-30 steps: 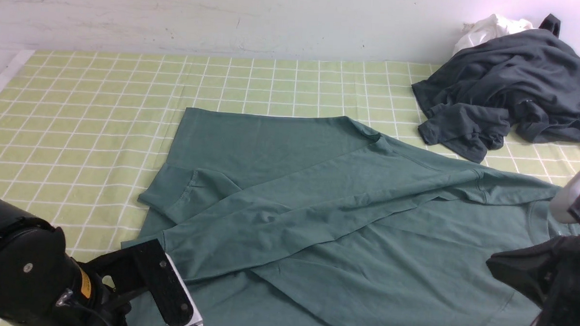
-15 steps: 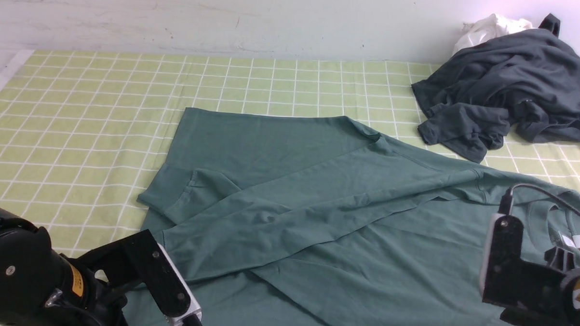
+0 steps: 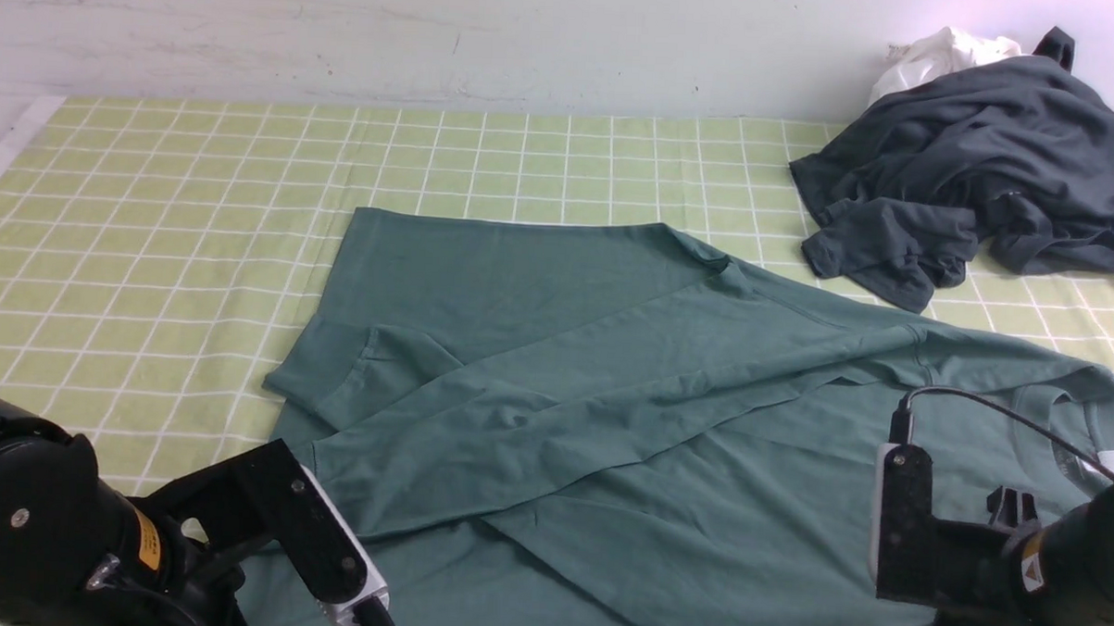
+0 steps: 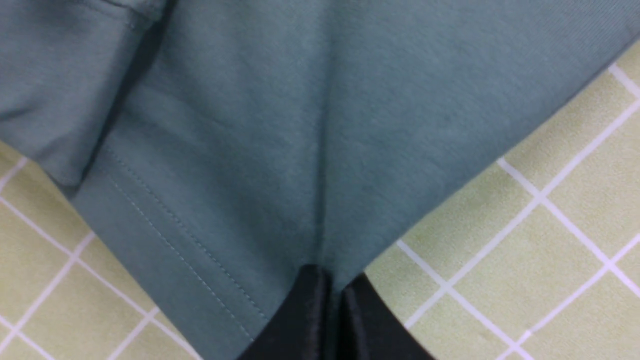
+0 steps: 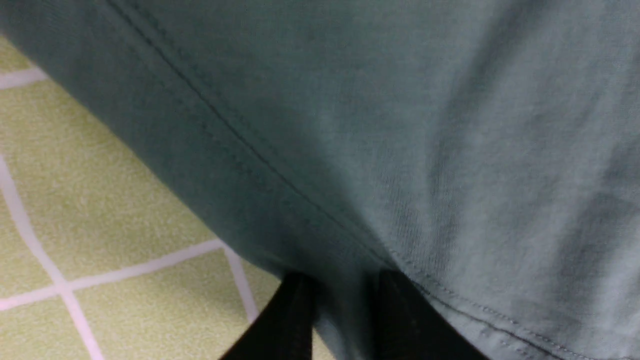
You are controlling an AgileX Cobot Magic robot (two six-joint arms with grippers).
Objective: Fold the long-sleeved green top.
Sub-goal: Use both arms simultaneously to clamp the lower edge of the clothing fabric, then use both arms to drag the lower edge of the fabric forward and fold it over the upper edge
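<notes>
The top (image 3: 611, 352) lies spread by the tabletop's (image 3: 153, 197) near edge. The left pincer (image 4: 332, 300) clamps its hem. The right pincer (image 5: 345, 310) straddles cloth, its grip unclear. A loose bite could slip and skew the fold.

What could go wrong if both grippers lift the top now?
1. The right gripper has only a seamed edge of the top in its jaws, so it may slip out.
2. The sleeve laid across lies loose and could slide off.
3. The dark garment lies close by and could snag.
</notes>
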